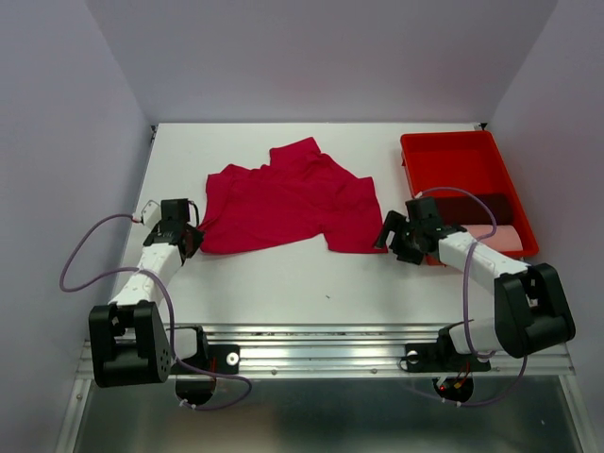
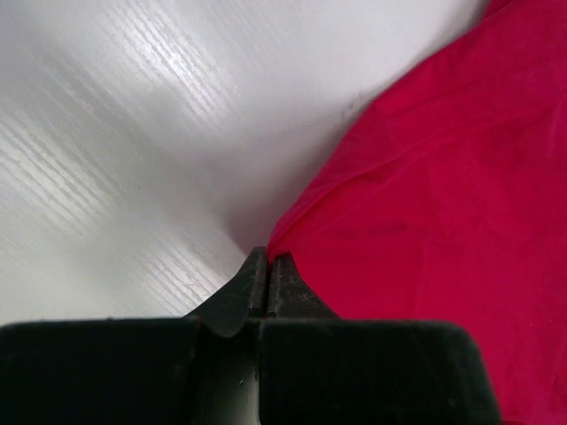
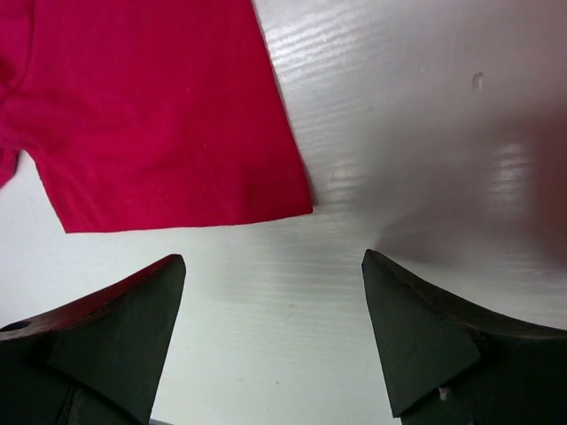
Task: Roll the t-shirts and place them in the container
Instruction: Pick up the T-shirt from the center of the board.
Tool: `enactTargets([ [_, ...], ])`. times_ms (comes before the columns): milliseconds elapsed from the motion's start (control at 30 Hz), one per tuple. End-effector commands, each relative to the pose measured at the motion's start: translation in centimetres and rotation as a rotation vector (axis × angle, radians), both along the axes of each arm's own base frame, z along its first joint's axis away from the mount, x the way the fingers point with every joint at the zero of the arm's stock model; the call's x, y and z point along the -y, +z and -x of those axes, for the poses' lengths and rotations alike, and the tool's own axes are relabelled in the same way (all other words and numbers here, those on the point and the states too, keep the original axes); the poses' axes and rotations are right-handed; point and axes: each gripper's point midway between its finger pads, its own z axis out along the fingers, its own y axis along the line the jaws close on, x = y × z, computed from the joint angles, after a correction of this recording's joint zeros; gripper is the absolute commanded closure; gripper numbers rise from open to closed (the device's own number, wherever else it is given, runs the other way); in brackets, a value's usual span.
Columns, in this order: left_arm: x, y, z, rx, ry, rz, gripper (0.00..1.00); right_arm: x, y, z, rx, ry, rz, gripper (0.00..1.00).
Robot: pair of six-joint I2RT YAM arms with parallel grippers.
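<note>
Crimson t-shirt point(image 2: 425, 221) partly beyond both wrist views' edges; maroon t-shirt point(image 1: 493, 207), pink t-shirt point(image 1: 510, 238) partly behind right arm point(image 1: 472, 260)

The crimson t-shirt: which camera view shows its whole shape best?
The top external view: the crimson t-shirt lies whole, spread on the table. The left wrist view shows only an edge reaching the shut left jaws; the right wrist view, only one corner beyond the open right jaws.

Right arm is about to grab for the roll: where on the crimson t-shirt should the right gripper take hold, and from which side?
Take the crimson t-shirt by its near right corner. It lies flat and pointed, with bare table on two sides of it. Come in low from the shirt's right, where the open right gripper faces it, probably sliding one finger under the hem.
</note>
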Motion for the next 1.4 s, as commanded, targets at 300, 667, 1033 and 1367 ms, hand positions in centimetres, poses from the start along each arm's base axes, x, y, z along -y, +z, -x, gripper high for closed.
enactTargets([
  [300,0.2,1.3,-0.1,0.009,-0.028,-0.003,1.00,-0.8,-2.0,-3.3,0.112,-0.217,0.003,0.22],
  [667,0.2,1.5,-0.2,0.009,-0.038,-0.007,1.00,-1.3,-4.0,-5.2,0.098,-0.309,-0.027,0.34],
  [1033,0.3,1.2,-0.1,0.007,-0.043,-0.001,1.00,-4.7,-3.7,-6.9,0.128,-0.181,-0.133,0.48],
  [1367,0.4,1.3,0.1,0.010,-0.043,0.000,1.00,-4.4,-3.2,-7.2,0.140,-0.191,-0.115,0.75],
])
